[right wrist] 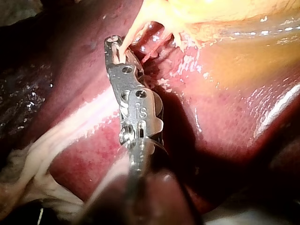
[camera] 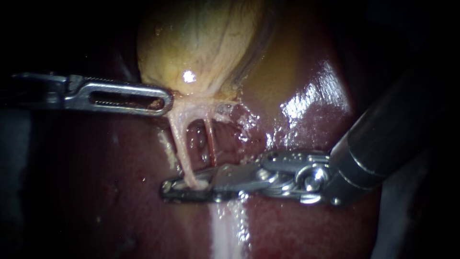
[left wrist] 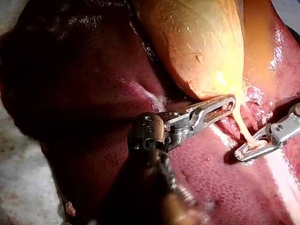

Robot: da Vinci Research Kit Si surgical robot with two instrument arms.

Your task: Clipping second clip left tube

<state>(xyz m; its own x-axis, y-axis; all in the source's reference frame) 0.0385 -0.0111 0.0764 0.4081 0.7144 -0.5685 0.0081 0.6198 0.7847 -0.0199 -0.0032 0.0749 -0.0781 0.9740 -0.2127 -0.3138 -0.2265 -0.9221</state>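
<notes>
Two instruments (camera: 165,100) (camera: 189,186), two tubes (camera: 181,144) (camera: 210,139), one gallbladder (camera: 201,43)

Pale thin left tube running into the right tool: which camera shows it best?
Endoscope view: the pale thin left tube shows full length. Left wrist view shows it farther off; right wrist view most of its length.

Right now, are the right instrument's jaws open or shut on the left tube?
Shut: the right instrument's jaws touch the left tube from both sides.
</notes>
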